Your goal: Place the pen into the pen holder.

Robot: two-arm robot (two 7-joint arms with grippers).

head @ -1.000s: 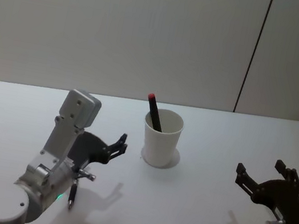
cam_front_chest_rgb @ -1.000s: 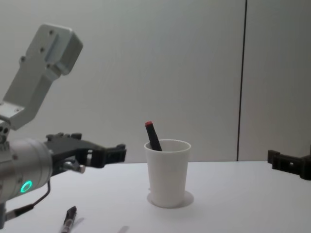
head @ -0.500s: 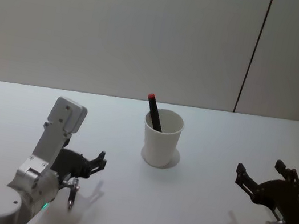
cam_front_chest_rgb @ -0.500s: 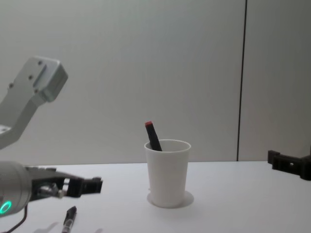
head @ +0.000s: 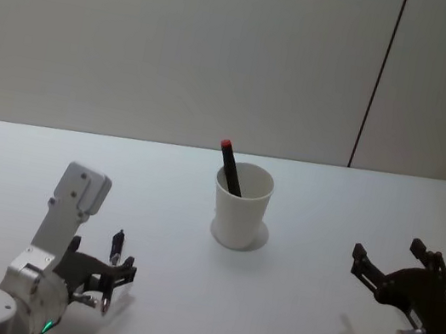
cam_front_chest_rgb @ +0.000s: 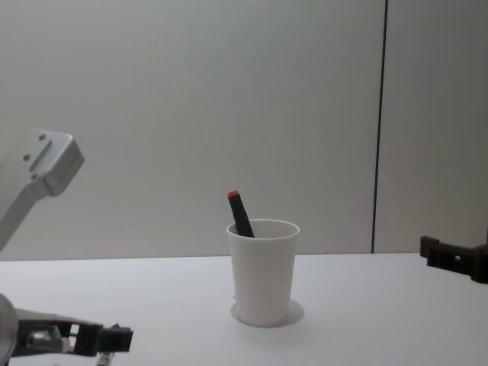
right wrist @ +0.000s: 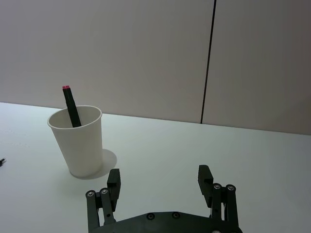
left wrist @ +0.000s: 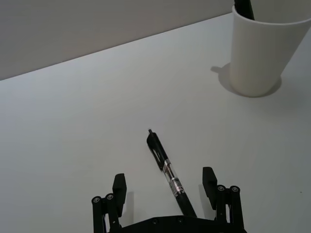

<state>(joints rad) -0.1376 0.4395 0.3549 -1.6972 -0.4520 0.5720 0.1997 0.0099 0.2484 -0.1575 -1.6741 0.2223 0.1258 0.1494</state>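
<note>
The table (head: 291, 318) is kept bare around the upright white pen holder (head: 241, 206), in which a red-capped marker (head: 229, 171) is leaned. The right gripper (right wrist: 159, 174) is parked open, well apart. The left gripper (left wrist: 164, 180) is held low and open, straddling the pen (left wrist: 160, 156), which lies flat, ready to be grasped.

left pincer (left wrist: 164, 175) low, open; right pincer (right wrist: 159, 173) open

Looks like a bare lab or test room: plain white table (head: 326, 220), blank wall panels (head: 185, 39) behind
</note>
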